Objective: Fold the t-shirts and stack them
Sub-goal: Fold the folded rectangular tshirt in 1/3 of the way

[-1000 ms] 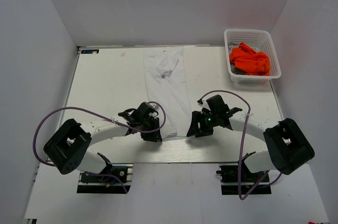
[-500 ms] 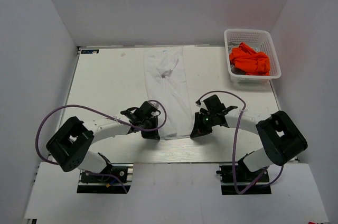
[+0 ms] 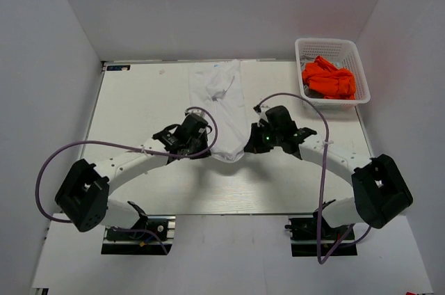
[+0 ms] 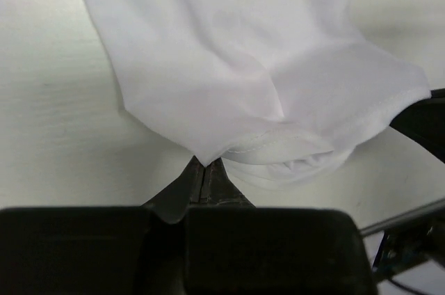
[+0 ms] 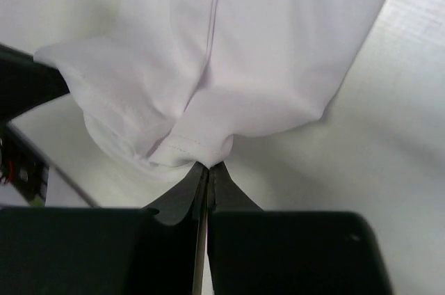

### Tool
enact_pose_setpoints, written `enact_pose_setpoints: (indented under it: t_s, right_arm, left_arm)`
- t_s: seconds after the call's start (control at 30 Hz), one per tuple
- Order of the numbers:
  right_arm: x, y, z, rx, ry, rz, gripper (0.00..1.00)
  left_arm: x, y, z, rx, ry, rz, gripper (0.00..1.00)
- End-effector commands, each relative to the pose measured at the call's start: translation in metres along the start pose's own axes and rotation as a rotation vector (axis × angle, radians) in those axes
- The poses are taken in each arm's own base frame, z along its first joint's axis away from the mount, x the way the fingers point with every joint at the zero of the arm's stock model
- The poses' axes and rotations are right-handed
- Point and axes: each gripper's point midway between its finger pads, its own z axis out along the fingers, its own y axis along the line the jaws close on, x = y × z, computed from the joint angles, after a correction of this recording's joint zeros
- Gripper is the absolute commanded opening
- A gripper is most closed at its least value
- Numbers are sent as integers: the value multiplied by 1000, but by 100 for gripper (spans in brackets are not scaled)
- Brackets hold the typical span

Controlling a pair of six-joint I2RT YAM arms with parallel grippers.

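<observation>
Grey walls (image 3: 42,65) surround a pale tabletop (image 3: 139,107). Left fingers (image 4: 182,190) are clenched on the near left corner of the white shirt (image 3: 224,100), a narrow strip lying mid-tabletop, its near hem raised and sagging between both arms. Right fingers (image 5: 233,194) pinch the right corner. Far right, the orange shirt (image 3: 328,78) sits crumpled in a basket (image 3: 325,42)

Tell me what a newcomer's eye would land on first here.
First, the long plain white cloth t-shirt lying down the middle of the pale table, its near end pinched at either corner by the left tool and the right tool, both shut on it. Next, the bright orange cloth t-shirt crumpled in the white plastic lattice basket at the far right corner.
</observation>
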Motion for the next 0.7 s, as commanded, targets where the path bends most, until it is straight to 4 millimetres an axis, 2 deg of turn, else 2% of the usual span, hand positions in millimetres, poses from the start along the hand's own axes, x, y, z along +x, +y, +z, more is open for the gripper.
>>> enact_pose_setpoints:
  t_s: [0.0,0.03,0.07,0.1,0.13,0.17,0.2,0.23,0.27,0.3,0.33,0.43,0.47,0.5,0.53,0.57,0.6,0.63,0.67]
  right_arm:
    - [-67,2,2,57,-190,-63,0]
    - [-88,9,1,52,-234,-78,0]
    - [-94,6,5,62,-242,-80,0]
    - [-111,6,3,85,-281,-85,0]
    - [-118,7,4,86,-290,-89,0]
    - [-136,8,9,91,-308,-98,0]
    - [-144,7,10,92,-318,-100,0]
    - [-147,8,12,92,-316,-103,0]
    - [-160,8,19,93,-315,-105,0]
    - [-165,8,21,95,-319,-108,0]
    - [-168,-1,26,108,-310,-96,0]
    - [-194,0,35,107,-334,-106,0]
    - [-196,-8,40,122,-325,-102,0]
    - [-202,-9,47,121,-323,-105,0]
    - [-209,0,48,95,-327,-116,0]
    - [-214,-8,48,102,-328,-105,0]
    - [-218,-10,57,95,-321,-104,0]
    - [-219,-9,60,90,-316,-105,0]
    - [-215,-19,70,102,-295,-93,0]
  left_arm:
    - [-59,-3,-7,-85,-155,-67,0]
    - [-70,7,-3,-151,-186,-74,0]
    - [-82,12,-4,-174,-211,-102,0]
    - [-99,8,-8,-172,-246,-107,0]
    - [-107,10,-8,-183,-261,-119,0]
    - [-114,12,-3,-191,-265,-100,0]
    - [-131,12,-5,-191,-292,-113,0]
    - [-138,11,-3,-188,-290,-111,0]
    - [-141,15,7,-210,-276,-96,0]
    - [-155,13,7,-202,-291,-102,0]
    - [-163,12,10,-201,-302,-110,0]
    - [-187,17,19,-217,-324,-101,0]
    - [-194,10,20,-196,-335,-94,0]
    - [-198,16,23,-205,-340,-95,0]
    - [-205,18,29,-197,-349,-91,0]
    - [-208,13,30,-183,-346,-80,0]
    - [-212,16,33,-185,-343,-79,0]
    - [-222,16,33,-180,-361,-87,0]
    - [-220,18,43,-192,-345,-75,0]
